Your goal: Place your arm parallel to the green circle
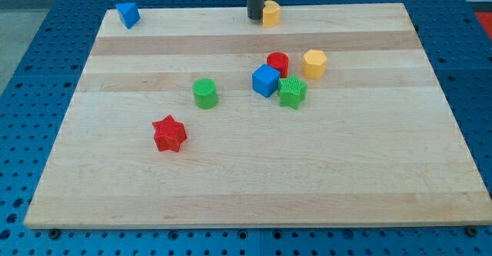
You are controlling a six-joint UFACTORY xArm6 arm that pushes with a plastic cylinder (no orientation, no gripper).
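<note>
green circle (pixel 205 93) sitting left of the board's centre, clear of its neighbours | red star (pixel 169 134) lying below-left of it | blue cube (pixel 265 81), red cylinder (pixel 277 63), green star (pixel 292 92), yellow hexagon (pixel 314 63) clustering to its right | my tip (pixel 254 18) standing at the top edge, touching a yellow block (pixel 270 14), well apart from the circle; a bare rod, no fingers to open or close | blue block (pixel 127 14) resting at top-left corner of the wooden board (pixel 254 187)

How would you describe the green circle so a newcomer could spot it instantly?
Start at the wooden board and look just left of its middle. The green circle stands alone there, above the red star. Unlike the green star in the cluster to the right, it is a round cylinder.
</note>
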